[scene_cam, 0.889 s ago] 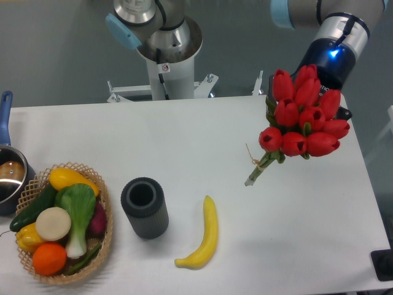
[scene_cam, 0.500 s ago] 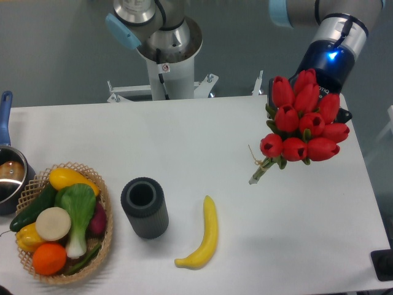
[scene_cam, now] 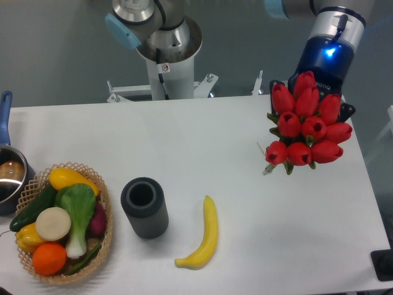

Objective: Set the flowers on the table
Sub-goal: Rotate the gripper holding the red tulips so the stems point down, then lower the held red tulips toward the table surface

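The flowers (scene_cam: 307, 126), a bunch of red tulip buds with green stems tied with string, hang in the air over the right side of the white table (scene_cam: 202, 141). The buds face the camera and the stems (scene_cam: 268, 168) point down and left, mostly hidden behind the buds. My gripper (scene_cam: 313, 98) is behind and above the buds, shut on the bunch; its fingers are hidden by the flowers. I cannot tell if the stem ends touch the tabletop.
A dark grey cylindrical vase (scene_cam: 145, 208) stands left of centre. A banana (scene_cam: 203, 234) lies near the front. A wicker basket (scene_cam: 103, 212) of vegetables and fruit sits at the front left, a pot (scene_cam: 8, 172) at the left edge. The arm's base (scene_cam: 166, 55) is behind the table.
The gripper has moved right with the flowers and tipped them more upright. The stems now show much shorter and the bunch sits nearer the table's right edge.
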